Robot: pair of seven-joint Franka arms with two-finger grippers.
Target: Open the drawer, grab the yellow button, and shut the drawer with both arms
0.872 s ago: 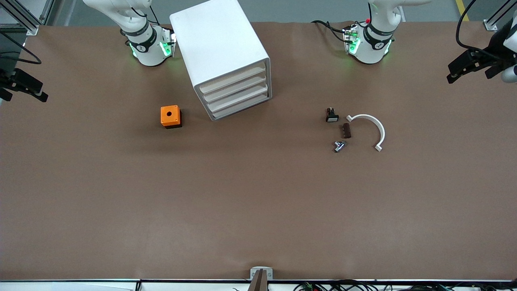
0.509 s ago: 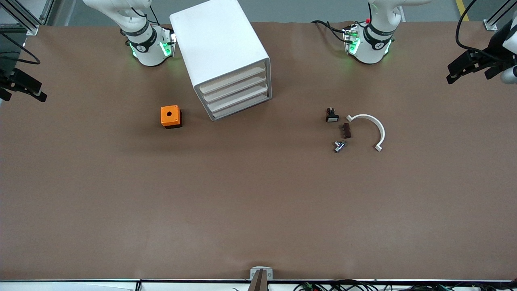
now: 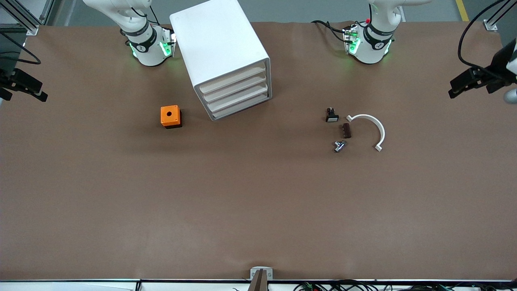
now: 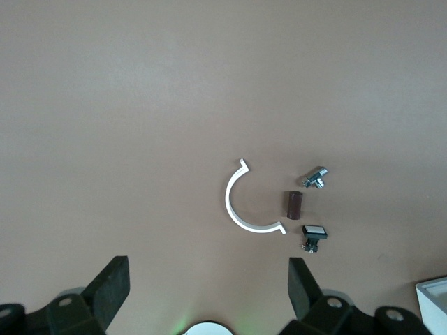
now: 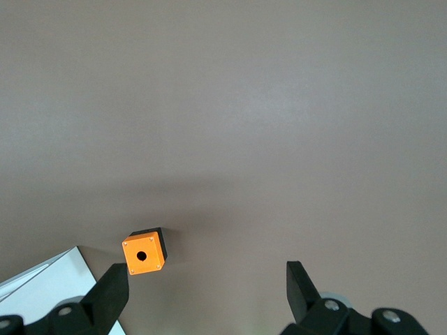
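Observation:
The white cabinet (image 3: pixel 221 48) stands between the two arm bases, and a corner of it shows in the left wrist view (image 4: pixel 434 306). All four of its tray drawers are shut. The drawer (image 3: pixel 232 79) is the topmost one. The button is in plain sight. My left gripper (image 3: pixel 470 83) hangs high over the left arm's end of the table, open and empty (image 4: pixel 208 272). My right gripper (image 3: pixel 22 93) hangs over the right arm's end, also open with nothing between its fingers (image 5: pixel 207 273).
An orange cube with a hole (image 3: pixel 171 116) (image 5: pixel 144 255) sits beside the cabinet toward the right arm's end. Toward the left arm's end lie a white arc (image 3: pixel 369 126), a black piece with a white face (image 3: pixel 332 116), a brown block (image 3: pixel 346 130) and a metal part (image 3: pixel 339 146).
The left gripper has drifted slightly away from the arm bases. The right gripper has barely shifted. Nothing on the table moved.

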